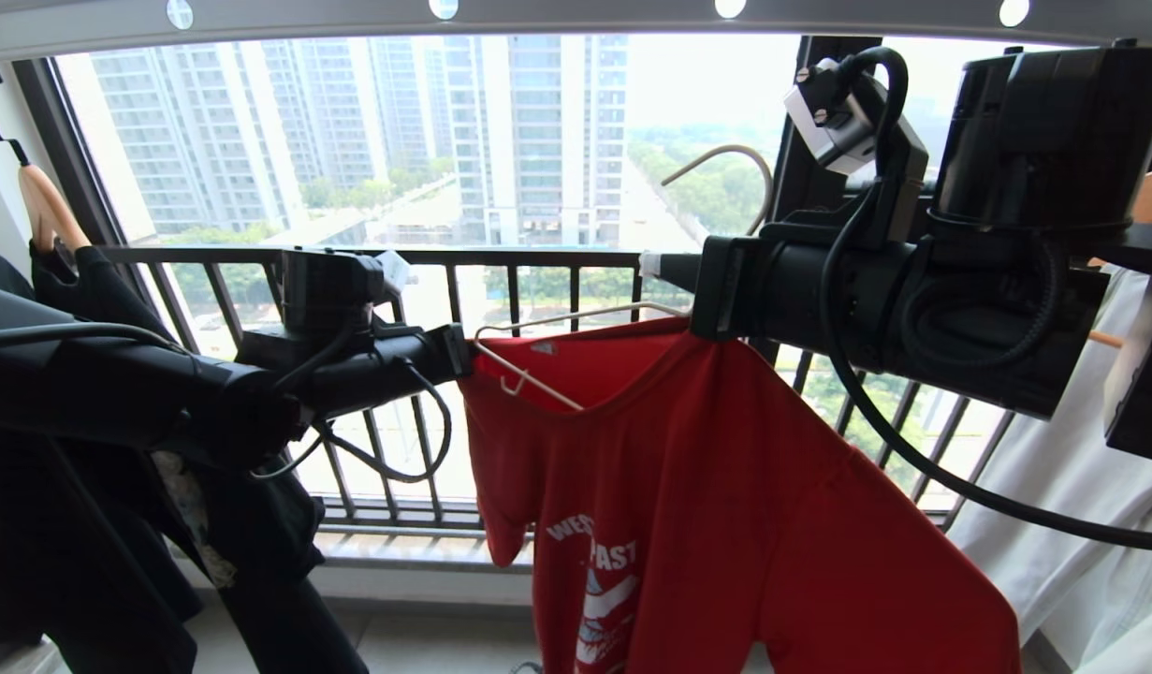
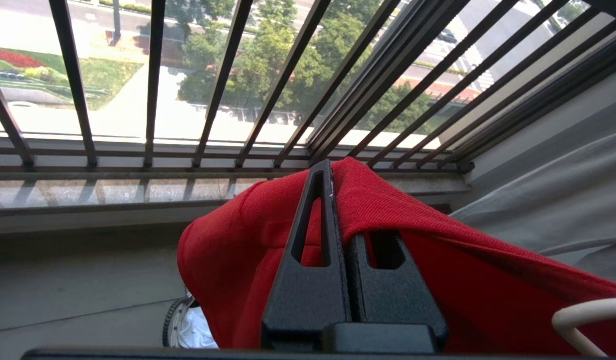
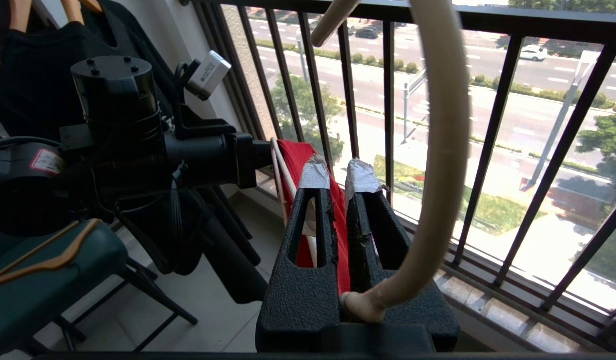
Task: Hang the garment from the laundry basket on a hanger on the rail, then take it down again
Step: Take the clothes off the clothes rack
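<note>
my left jaws pinch the garment (image 1: pixel 688 487) shoulder; my right jaws clamp the hanger (image 1: pixel 576 323) neck. ease fabric over the wire end, hanger level.

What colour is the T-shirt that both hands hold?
Red, with white print on the chest; the T-shirt shows best in the head view.

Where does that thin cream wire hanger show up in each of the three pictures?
Head view: the hanger at centre, inside the red T-shirt's collar.
Left wrist view: a loop at the lower right corner.
Right wrist view: its hook arcs up right of centre.
Shared landmark: the black railing.
</note>
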